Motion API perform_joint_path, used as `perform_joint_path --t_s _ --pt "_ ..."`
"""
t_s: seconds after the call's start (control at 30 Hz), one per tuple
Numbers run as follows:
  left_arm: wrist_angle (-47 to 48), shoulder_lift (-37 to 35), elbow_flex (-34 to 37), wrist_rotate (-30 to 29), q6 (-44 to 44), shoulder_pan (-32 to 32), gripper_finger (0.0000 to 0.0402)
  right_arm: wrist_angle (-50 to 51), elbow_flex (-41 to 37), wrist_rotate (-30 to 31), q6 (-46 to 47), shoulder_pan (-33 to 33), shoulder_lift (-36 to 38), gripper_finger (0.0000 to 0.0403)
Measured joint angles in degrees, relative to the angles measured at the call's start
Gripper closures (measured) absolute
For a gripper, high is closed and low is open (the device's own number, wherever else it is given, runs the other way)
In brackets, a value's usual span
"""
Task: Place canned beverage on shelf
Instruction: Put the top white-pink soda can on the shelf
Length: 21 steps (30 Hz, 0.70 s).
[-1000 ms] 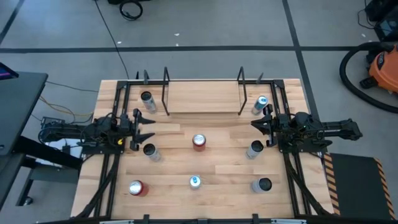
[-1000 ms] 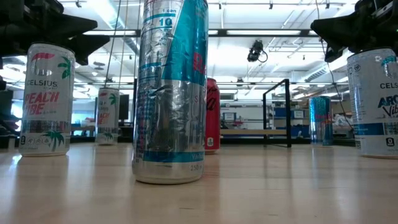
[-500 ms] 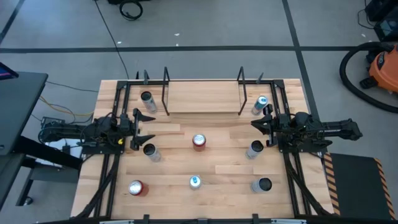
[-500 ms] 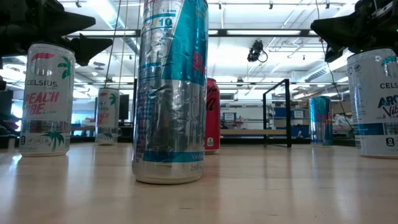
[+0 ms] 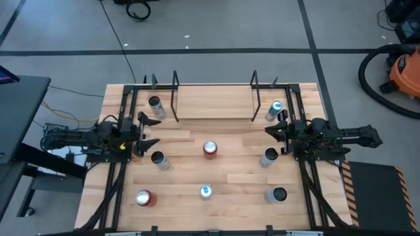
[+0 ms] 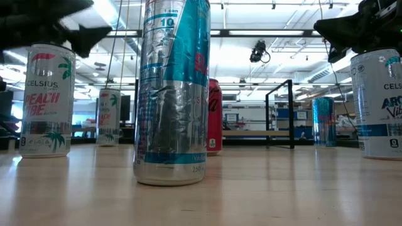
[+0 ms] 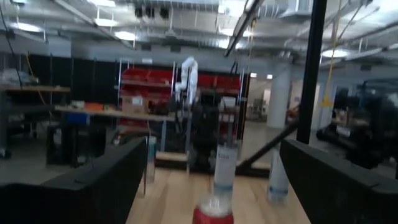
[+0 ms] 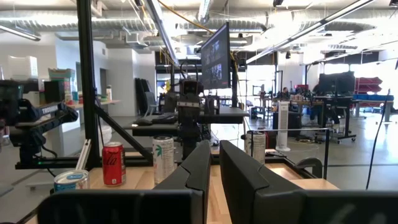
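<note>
The left tool (image 5: 146, 132) has spread its jaws wide over the last second and drawn back a little toward its own side of the pale butcher-block surface (image 5: 230, 174); it holds nothing. That reads as readying for a first pick. The nearest silver beverage can (image 5: 157, 159) stands upright just beside it, long axis vertical, top facing up. The small wooden-board shelf with black rod ends (image 5: 214, 105) sits empty at the far edge. The right tool (image 5: 277, 132) waits pinched shut at the right side.
</note>
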State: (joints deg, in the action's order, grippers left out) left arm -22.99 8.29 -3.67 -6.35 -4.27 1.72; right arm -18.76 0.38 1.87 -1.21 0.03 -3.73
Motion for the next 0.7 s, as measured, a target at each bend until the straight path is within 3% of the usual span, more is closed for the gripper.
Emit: perform_joint_path --t_s 0.1,0.27,0.4,0.7 --pt "4.7 -0.1 -5.1 -1.7 2.2 0.0 0.0026 0.0 0.0 0.0 0.0 0.0 0.0 0.0357" --pt "18.6 0.4 -15.1 -13.1 6.4 -0.1 0.0026 0.0 0.0 0.0 0.0 0.0 0.0 0.0357" --pt "28.4 2.1 -22.2 -15.3 5.7 0.0 0.0026 0.0 0.0 0.0 0.0 0.0 0.0 0.0357" --pt "42.3 8.9 -31.6 -25.9 6.2 -0.1 0.0026 0.0 0.0 0.0 0.0 0.0 0.0 0.0357"
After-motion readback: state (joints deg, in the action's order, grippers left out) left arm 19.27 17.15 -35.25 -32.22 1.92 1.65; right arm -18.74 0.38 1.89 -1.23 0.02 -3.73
